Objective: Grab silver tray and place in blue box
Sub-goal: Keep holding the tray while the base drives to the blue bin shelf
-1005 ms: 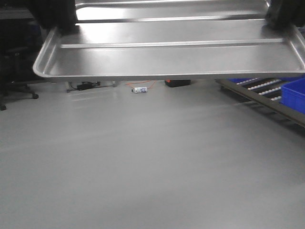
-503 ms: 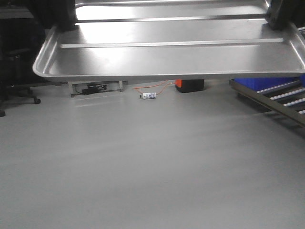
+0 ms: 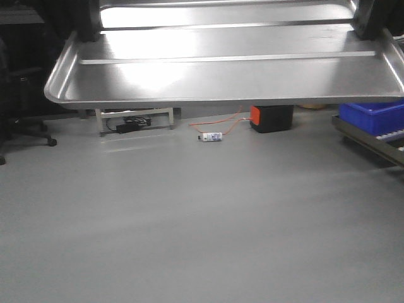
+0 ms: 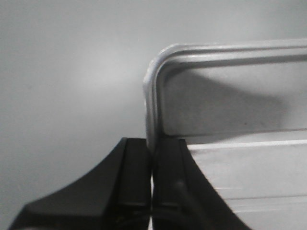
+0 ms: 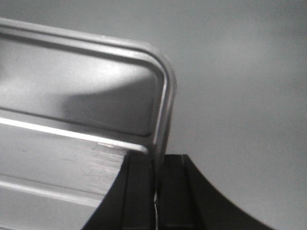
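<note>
Carrying: the silver tray [image 3: 221,76] is held in the air by its two short ends, above the grey floor [image 3: 189,227]. It spans the top of the front view, with its inner face and two long ridge lines turned toward the camera.
Left claw [image 4: 152,182]: closed tight on the tray's left rim. One black finger sits outside the lip and one inside, just short of a rounded corner. No gap shows between the fingers and the metal.
Right claw [image 5: 156,191]: closed the same way on the right rim, with the lip pinched between its two black fingers, close to the rounded corner on that side.
Tray position: nothing touches it except the two claws. Its near lip is the lowest part seen from the front.
Blue box [image 3: 372,118]: low at the right edge of the front view, sitting on a metal rack [image 3: 369,140]. It is beyond and below the tray and not touching it. The tray's edge hides its top.
Floor items: a black block with an orange side [image 3: 273,118], a small white cylinder [image 3: 212,136] joined to it by a red wire, and a low metal frame [image 3: 136,113] with cables under it.
Far left: a dark office chair [image 3: 25,113], partly cut off.
</note>
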`<state>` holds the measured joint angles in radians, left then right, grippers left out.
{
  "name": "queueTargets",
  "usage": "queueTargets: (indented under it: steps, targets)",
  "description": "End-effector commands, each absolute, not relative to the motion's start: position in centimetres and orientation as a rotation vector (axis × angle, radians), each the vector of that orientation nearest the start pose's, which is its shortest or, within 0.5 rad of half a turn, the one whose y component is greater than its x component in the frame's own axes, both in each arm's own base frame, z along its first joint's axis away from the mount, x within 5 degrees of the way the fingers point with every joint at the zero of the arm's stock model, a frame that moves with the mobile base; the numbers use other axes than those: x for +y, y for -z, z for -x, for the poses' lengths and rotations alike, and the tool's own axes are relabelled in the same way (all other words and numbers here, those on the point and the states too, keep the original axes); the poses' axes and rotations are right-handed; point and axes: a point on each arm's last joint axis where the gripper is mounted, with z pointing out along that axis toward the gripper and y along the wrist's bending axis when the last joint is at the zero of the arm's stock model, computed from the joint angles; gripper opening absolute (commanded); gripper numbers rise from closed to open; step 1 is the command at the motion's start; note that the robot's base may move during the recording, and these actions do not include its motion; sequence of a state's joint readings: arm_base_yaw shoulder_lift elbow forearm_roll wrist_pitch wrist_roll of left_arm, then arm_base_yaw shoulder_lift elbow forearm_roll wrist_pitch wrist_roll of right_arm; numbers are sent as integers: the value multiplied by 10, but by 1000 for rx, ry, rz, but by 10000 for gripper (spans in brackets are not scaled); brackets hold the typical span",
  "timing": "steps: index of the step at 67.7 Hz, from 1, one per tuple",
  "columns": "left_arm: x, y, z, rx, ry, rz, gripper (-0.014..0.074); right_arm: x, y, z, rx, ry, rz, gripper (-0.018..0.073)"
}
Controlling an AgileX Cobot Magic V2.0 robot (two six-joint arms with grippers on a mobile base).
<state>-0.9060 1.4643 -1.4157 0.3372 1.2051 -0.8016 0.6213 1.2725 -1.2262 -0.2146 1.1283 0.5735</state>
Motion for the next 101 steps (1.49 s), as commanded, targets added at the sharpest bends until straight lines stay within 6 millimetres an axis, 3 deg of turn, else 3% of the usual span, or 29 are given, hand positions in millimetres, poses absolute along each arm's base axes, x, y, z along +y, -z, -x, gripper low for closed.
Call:
queueTargets:
  steps: [1,101]
  targets:
    - [-201,-379,-198,2570,44,-230,-105,122,-378,-210,2510,-101,153,57]
    - [-202,-379,-197,2577,56,-229,-105,122,-378,-211,2510,-101,152,57]
